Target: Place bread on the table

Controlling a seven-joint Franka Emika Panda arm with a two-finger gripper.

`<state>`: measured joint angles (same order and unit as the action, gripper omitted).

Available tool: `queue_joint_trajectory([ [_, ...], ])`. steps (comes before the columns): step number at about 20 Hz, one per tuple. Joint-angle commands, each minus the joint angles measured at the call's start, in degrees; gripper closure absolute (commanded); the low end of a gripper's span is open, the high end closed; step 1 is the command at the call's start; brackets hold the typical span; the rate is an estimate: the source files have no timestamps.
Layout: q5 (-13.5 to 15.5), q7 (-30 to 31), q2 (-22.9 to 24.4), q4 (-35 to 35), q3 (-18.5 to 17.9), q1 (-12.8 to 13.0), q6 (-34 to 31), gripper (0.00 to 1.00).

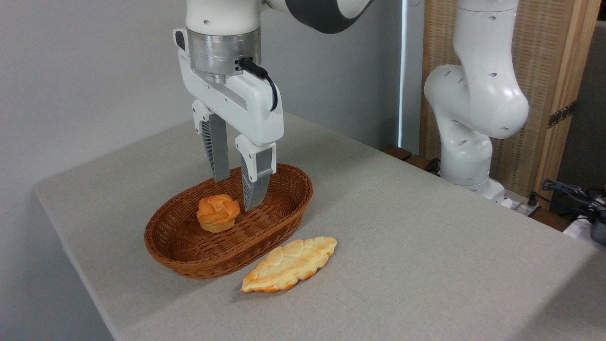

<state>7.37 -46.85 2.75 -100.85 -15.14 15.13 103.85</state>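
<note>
Covering the table (426, 265), grey fabric meets a plain grey wall (85, 71).

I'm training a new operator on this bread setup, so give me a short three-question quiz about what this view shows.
1. True or false: the round bun lies on the table.
2. Which item lies outside the wicker basket? A) the round bun B) the flat leaf-shaped bread C) both
3. In one word, are the fingers of the gripper open or shut?

Key
1. False: it sits inside the basket.
2. B: it lies on the table, beside the basket's near rim.
3. Open: they are spread, hold nothing and hang above the basket, just right of the bun.
</note>
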Motion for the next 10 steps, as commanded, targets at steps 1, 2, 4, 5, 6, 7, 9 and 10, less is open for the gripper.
queue_joint_trajectory([
  [1,0.7,0.7,0.4,0.3,-0.1,0.6,-1.1,0.00],
  [2,0.7,0.9,0.6,0.2,0.3,0.7,-1.1,0.00],
  [4,0.8,0.9,0.8,-0.1,0.4,1.0,-0.9,0.00],
  [5,0.8,0.9,0.9,-0.4,0.4,1.7,-0.7,0.00],
  [6,0.8,1.0,0.9,-0.5,0.4,2.2,-0.6,0.00],
  [7,0.8,1.3,0.9,-0.7,0.4,3.2,-0.6,0.00],
  [9,0.9,1.6,0.9,-0.8,0.4,4.9,-0.5,0.00],
  [10,1.3,1.6,0.9,-1.1,0.4,6.1,-0.5,0.00],
])
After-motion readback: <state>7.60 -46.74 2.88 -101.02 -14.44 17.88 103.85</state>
